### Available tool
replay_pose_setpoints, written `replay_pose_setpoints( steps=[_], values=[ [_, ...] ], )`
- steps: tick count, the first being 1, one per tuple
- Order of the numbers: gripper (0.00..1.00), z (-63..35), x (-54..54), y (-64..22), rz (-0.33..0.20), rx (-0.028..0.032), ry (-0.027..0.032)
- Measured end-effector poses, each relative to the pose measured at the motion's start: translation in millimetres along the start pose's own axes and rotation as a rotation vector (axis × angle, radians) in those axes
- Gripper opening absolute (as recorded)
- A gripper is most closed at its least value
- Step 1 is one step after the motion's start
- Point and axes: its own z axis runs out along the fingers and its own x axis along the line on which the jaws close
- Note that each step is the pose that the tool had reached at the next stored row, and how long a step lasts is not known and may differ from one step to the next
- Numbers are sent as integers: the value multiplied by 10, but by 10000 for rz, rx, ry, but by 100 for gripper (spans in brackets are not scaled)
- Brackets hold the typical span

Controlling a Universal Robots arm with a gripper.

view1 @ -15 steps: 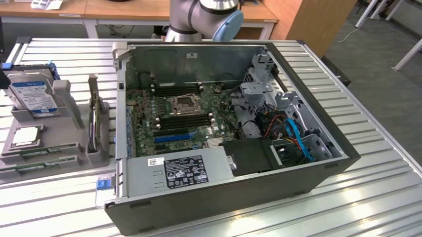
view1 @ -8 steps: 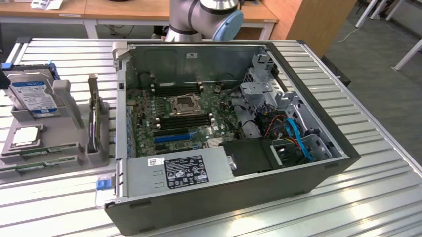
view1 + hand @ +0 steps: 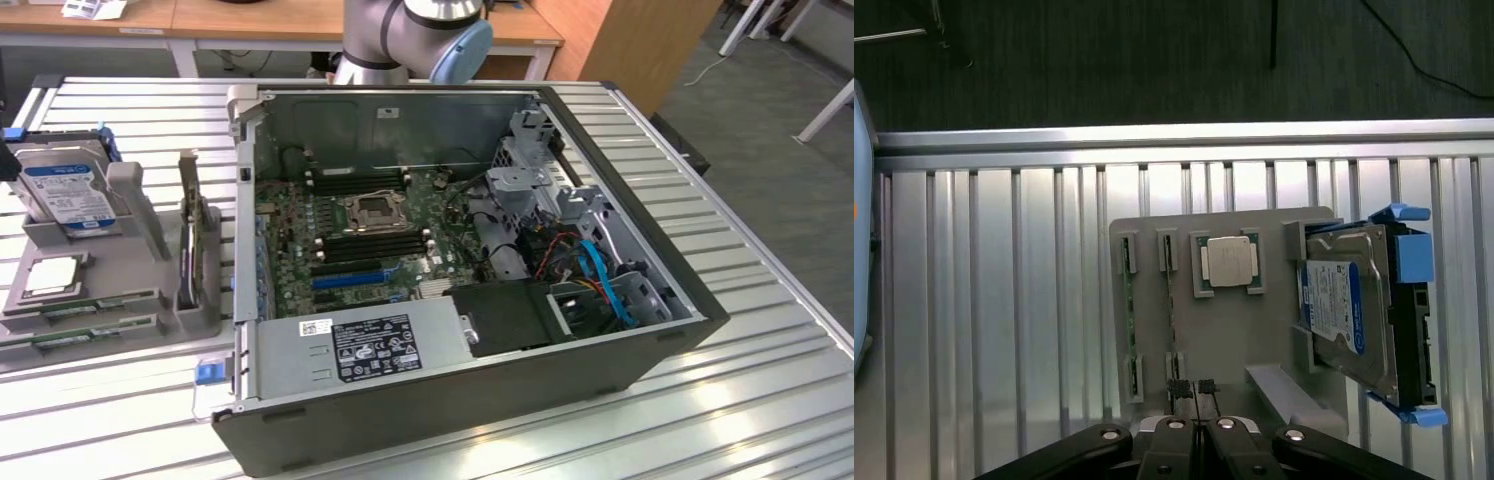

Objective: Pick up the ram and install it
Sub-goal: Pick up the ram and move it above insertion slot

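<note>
Gripper [image 3: 1192, 388] fingers closed together, poised over the near end of the gray holder [image 3: 1254, 340]. Ram [image 3: 1171, 300] stands edgewise in its slot, just beside the fingertips. Farther on sit the silver processor [image 3: 1229, 262], tilted hard drive [image 3: 1349, 310] and slatted table [image 3: 1004, 300].

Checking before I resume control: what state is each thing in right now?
Computer case: lying on its side, open.
Ram: on edge in the grey holder, not gripped.
Processor: flat in the holder's recess.
Hard drive: leaning in the holder's bracket.
Gripper: shut, empty, over the holder.
</note>
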Motion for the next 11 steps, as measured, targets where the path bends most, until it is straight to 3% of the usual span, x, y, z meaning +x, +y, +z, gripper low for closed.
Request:
replay_pose_setpoints(
  steps=[11],
  values=[
    [10, 17, 0, 0, 0, 9, -1]
  ],
)
